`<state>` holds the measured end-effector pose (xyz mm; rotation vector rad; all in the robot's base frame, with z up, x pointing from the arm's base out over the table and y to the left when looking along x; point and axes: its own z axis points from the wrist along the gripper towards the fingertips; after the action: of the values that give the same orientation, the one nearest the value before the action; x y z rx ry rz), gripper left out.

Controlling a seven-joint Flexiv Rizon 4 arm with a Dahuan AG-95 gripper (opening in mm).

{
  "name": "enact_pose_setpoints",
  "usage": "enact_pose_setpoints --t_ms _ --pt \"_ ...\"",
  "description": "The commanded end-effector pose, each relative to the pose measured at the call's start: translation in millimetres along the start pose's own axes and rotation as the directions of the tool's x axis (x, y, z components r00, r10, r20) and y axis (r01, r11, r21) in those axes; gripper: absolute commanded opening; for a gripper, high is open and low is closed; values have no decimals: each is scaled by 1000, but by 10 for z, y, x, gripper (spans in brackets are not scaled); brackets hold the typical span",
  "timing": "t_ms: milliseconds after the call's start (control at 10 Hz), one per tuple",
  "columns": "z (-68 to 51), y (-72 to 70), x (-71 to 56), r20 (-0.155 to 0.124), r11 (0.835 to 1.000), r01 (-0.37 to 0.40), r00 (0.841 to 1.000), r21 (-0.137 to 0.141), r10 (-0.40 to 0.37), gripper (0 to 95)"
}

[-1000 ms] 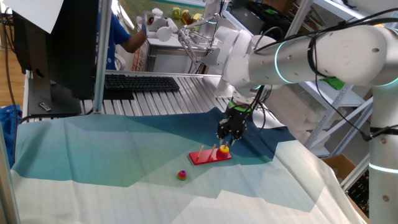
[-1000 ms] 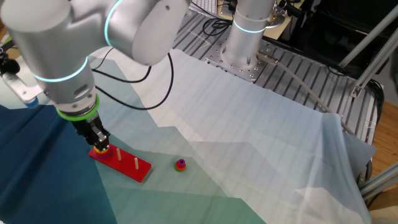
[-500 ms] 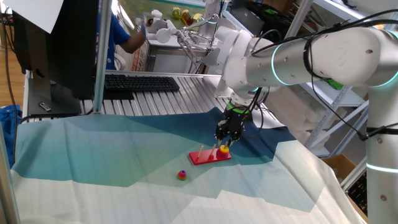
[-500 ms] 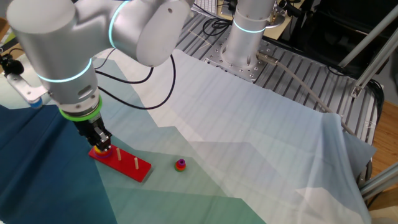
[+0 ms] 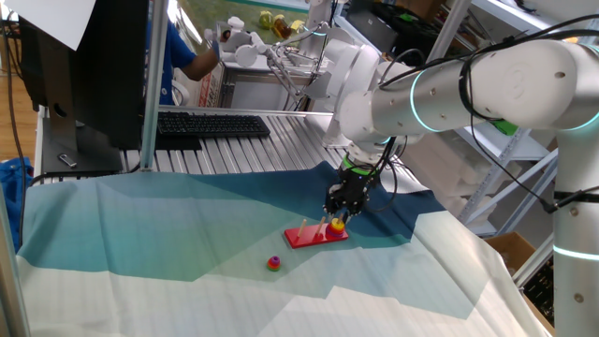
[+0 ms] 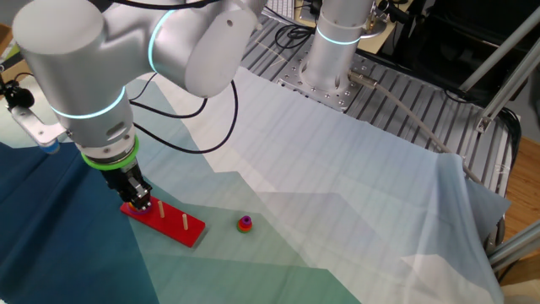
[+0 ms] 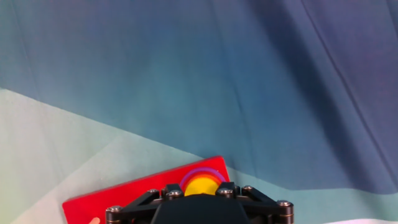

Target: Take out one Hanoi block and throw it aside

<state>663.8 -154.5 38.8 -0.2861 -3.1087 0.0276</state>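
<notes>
Hand view: Hanoi block (image 7: 200,185) sits directly under the hand (image 7: 198,198), on the red base's (image 7: 124,193) right end. Finger state: cannot tell.

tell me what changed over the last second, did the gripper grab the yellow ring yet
Little changed. The arm's upper body shifted slightly, while the gripper stayed low over the end of the red peg base, right at the yellow ring. Whether it has closed on the ring cannot be told; the ring has not visibly left the base. The small piece on the cloth and the base stayed put.
</notes>
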Motion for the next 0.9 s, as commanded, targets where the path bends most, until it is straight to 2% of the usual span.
enact_pose_setpoints --t_ms 100,600,700,900 --pt "14 -6 -20 1 1000 2 1000 -3 -2 380" --pt "37 -23 -32 -1 1000 6 1000 -7 -6 380" --pt "37 -23 -32 -2 1000 8 1000 -7 -8 190" --pt "37 -23 -31 -3 1000 11 1000 -10 -11 190"
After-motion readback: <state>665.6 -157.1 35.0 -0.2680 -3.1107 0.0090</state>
